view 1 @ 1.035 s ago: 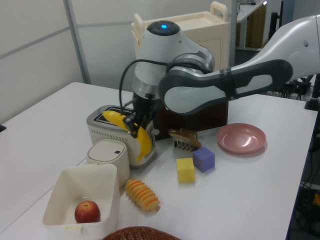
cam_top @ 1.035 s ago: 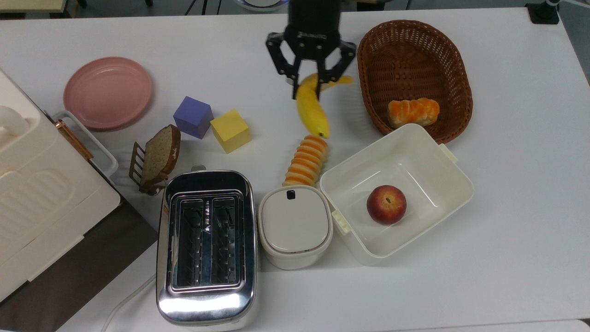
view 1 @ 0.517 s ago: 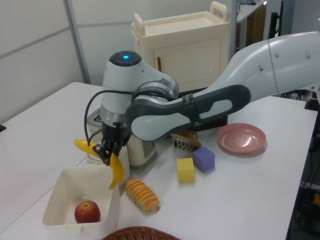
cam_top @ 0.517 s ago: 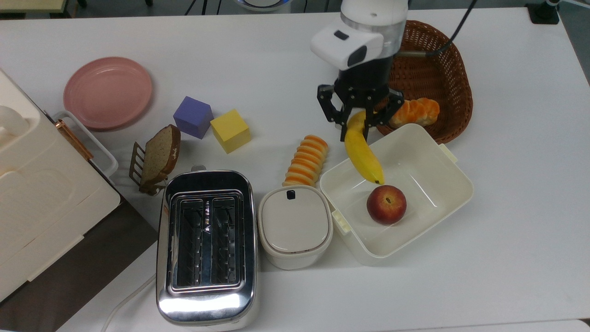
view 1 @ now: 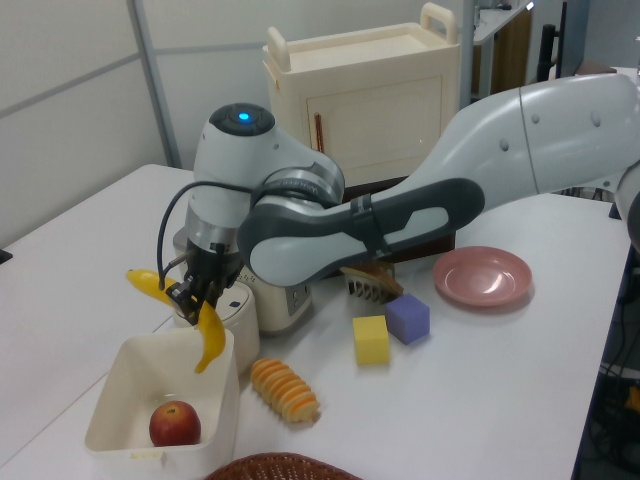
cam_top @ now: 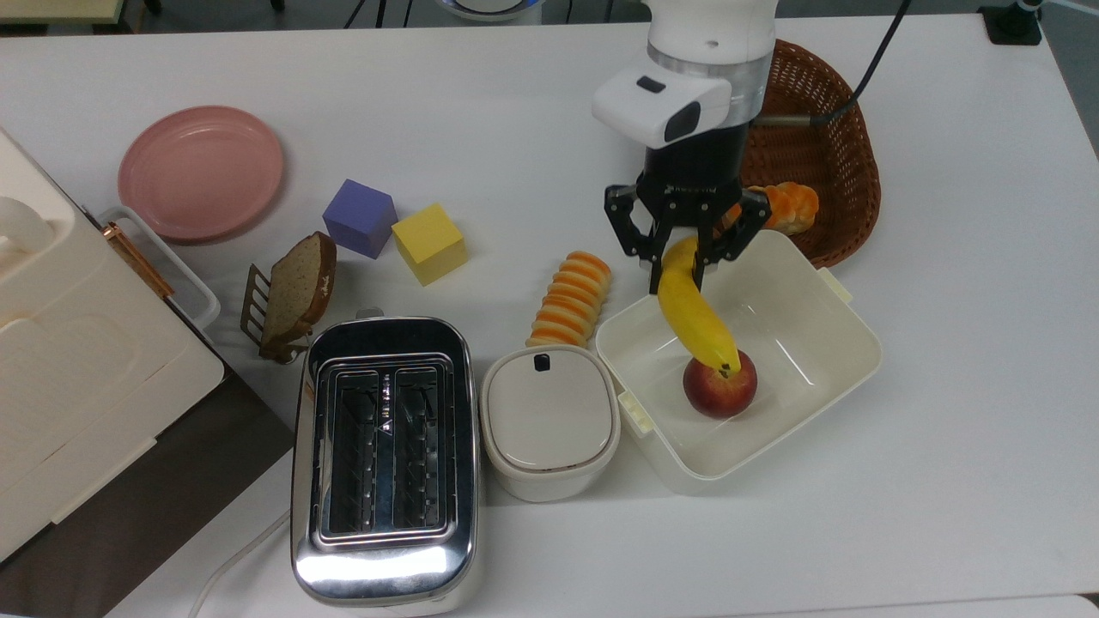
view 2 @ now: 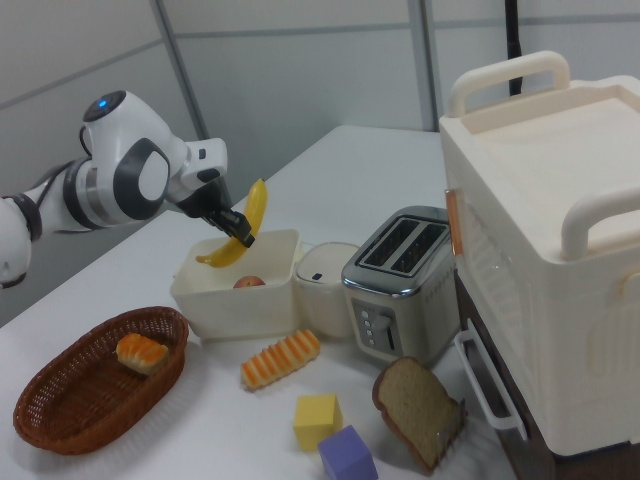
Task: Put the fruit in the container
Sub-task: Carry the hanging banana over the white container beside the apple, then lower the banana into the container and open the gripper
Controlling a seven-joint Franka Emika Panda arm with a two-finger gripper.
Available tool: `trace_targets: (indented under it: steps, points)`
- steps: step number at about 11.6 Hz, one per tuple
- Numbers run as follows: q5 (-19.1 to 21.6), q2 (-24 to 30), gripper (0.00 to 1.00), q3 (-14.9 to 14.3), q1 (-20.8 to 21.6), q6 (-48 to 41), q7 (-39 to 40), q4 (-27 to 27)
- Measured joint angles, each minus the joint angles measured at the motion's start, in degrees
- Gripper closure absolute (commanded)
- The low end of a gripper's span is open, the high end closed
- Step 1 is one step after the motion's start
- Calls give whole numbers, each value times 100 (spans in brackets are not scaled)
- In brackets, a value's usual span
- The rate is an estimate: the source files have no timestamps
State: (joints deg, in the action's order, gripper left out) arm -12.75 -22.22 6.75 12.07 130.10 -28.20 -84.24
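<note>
My gripper (cam_top: 681, 266) is shut around the middle of the yellow banana (cam_top: 697, 316), the fruit. The banana hangs above the cream-white tub (cam_top: 867, 348), the container, with its dark tip just over a red-yellow apple (cam_top: 719, 390) on the tub floor. In the left view the gripper (view 1: 190, 295) holds the banana (view 1: 212, 340) over the far edge of the tub (view 1: 225, 400). In the right view the banana (view 2: 256, 205) slants up from the gripper (view 2: 235, 228) above the tub (view 2: 240, 300).
A brown wicker basket (cam_top: 773, 103) with a bread roll (cam_top: 786, 206) sits behind the tub. Another roll (cam_top: 571, 300), a white lidded box (cam_top: 549, 421) and a toaster (cam_top: 382, 455) stand at the top view's left of the tub. Two cubes and a pink plate (cam_top: 202, 172) lie farther left.
The gripper has carried the banana from above the table beside the basket, towards the top view's lower right, until it hangs over the tub and the apple.
</note>
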Motion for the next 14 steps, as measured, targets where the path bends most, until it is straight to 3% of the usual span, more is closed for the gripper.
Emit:
trace_targets:
  steps: [7,8,10,11,14]
  points:
    - [-485,-362,86,64,26,450,-157,2]
    - [-582,-402,79,87,34,451,-159,1]
    - [-656,-484,13,97,59,453,-160,0]
    - [-656,-500,0,97,64,456,-161,0]
    - [-657,-501,0,96,65,457,-161,1]
